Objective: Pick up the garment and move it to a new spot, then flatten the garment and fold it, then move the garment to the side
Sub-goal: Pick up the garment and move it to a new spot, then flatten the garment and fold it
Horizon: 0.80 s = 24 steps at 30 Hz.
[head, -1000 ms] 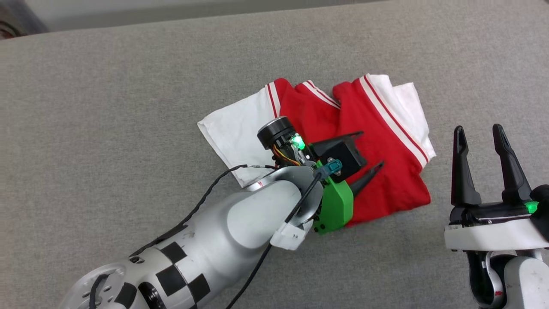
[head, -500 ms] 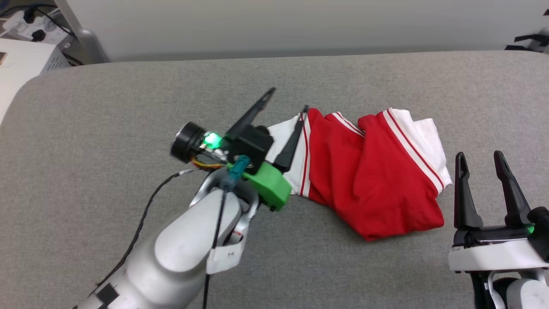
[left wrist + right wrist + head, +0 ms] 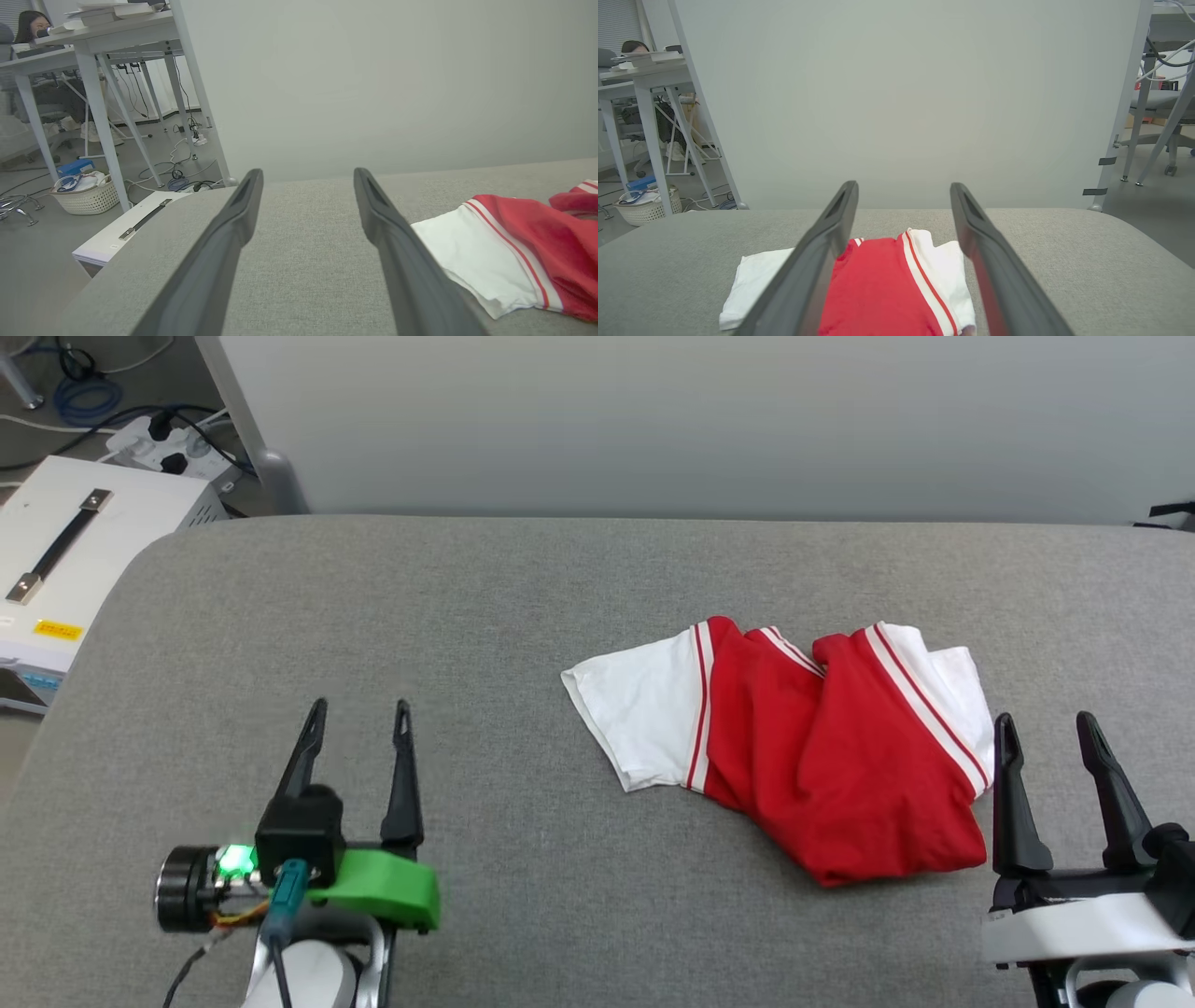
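Indoors, grey surface (image 3: 523,597), pale wall (image 3: 653,420), garment (image 3: 822,747), left fingers (image 3: 403,793), right fingers (image 3: 1013,803) both released

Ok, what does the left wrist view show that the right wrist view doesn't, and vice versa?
Left wrist, not right: the open left gripper and a white box with a dark strap handle. Right wrist, not left: the open right gripper, a grey wheeled office chair and black tape strips at the edge of the pale wall panel. Both: the red jersey T-shirt with white sleeves lying on the grey fabric-covered surface, that panel, a white basket on the floor.
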Tool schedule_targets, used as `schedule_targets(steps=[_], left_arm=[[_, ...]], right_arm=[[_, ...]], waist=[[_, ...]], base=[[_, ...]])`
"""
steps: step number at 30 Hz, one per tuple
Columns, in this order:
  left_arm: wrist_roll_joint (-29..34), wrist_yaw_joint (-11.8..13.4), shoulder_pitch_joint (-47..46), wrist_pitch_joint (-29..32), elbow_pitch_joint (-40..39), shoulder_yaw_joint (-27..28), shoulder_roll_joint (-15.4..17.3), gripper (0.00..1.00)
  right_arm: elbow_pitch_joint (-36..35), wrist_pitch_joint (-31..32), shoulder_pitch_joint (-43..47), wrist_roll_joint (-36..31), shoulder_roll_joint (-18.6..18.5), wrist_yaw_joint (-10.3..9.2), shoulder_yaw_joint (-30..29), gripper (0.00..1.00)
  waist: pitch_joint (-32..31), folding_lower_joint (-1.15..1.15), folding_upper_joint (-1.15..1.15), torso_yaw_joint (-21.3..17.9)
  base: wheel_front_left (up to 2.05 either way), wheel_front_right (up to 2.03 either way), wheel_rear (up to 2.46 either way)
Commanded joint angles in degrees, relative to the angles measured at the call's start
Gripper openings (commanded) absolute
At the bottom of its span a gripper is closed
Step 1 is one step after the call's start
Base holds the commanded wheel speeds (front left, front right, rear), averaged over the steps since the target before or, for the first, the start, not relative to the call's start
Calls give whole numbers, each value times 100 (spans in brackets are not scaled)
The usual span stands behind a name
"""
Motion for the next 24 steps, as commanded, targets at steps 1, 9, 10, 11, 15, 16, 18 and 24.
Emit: schedule_targets(steps=[1,9,10,11,15,16,18,24], left_arm=[[69,-46,220,-32,-59,133,-49,100],[357,-544,1095,-32,-192,807,-417,100],[384,-651,1174,-32,-208,867,-477,100],[413,-761,1250,-32,-209,919,-532,100],[496,-1109,1449,-32,-220,1130,-749,100],[525,-1172,1475,-32,-217,1178,-787,100],[601,-1301,1518,-32,-200,1276,-865,100],[824,-1589,1576,-32,-145,1513,-1044,100]], right_arm=[[45,-52,93,-34,-12,-3,-24,100],[316,-52,327,26,-11,-3,13,100],[354,-52,368,30,-11,-3,28,100],[388,-52,401,31,-11,-3,49,100],[464,-52,498,12,-11,-3,106,100],[480,-52,520,12,-11,-3,114,100],[516,-52,566,14,-11,-3,126,100],[596,-52,639,26,-11,-3,138,100]], waist=[[-92,0,0,29],[-340,0,0,37],[-361,0,0,38],[-388,0,0,34],[-440,0,0,23],[-449,0,0,23],[-466,0,0,23],[-498,0,0,5]], base=[[0,0,0],[0,0,0],[0,0,0],[0,0,0],[0,0,0],[0,0,0],[0,0,0],[0,0,0]])
